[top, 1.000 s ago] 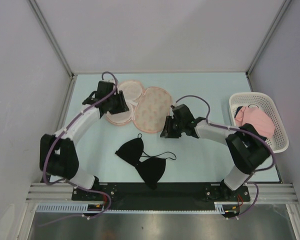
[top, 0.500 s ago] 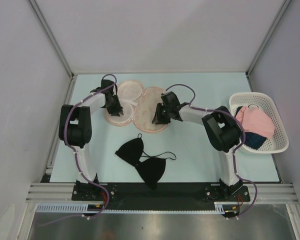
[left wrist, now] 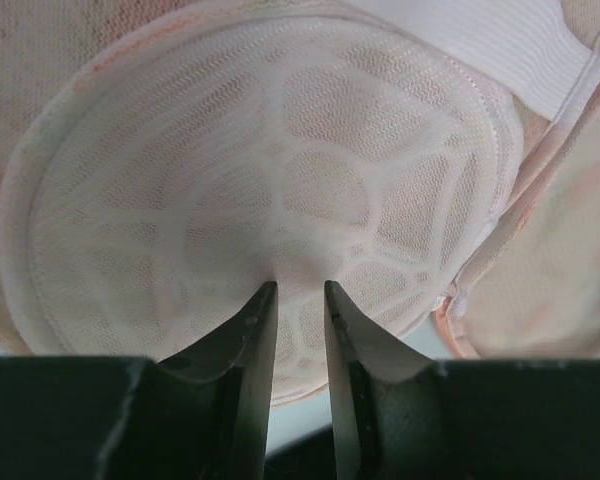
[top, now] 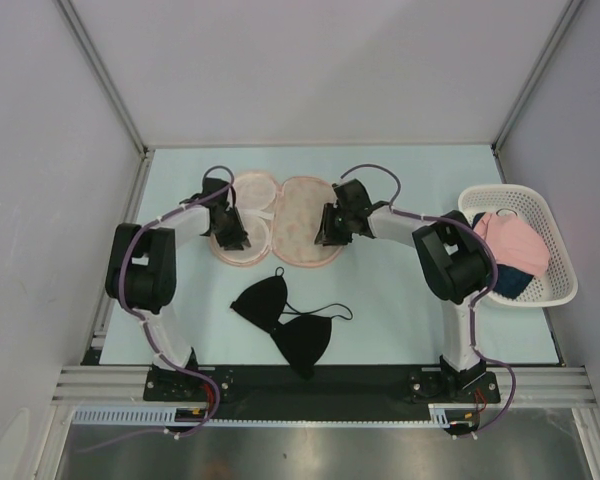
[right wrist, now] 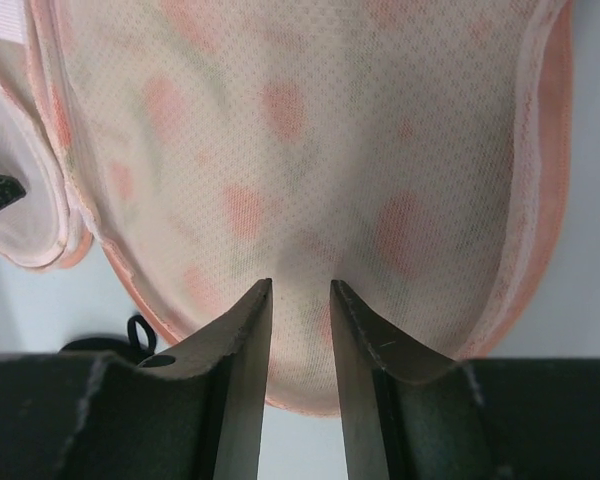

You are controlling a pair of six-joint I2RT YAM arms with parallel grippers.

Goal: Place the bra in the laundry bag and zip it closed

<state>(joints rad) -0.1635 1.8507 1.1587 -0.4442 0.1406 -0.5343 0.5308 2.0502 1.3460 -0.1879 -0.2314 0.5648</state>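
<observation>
While the left tool (left wrist: 300, 285) and right tool (right wrist: 300, 283) each hover over a half of the open bag (top: 298, 215), the bra (top: 285, 322) lies outside, nearer.

Laundry bag (top: 285, 215): peach, orange-patterned, unzipped, splayed open, far-centre on surface (top: 400, 300). Black bra (top: 285, 322): spread flat nearer, apart.

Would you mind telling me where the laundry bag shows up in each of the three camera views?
Top external: the laundry bag lies open at the far middle of the table.
Left wrist: its pale mesh half fills most of the frame.
Right wrist: it fills nearly the whole frame.
Shared landmark: the patterned half, at the right edge in the left wrist view.
</observation>
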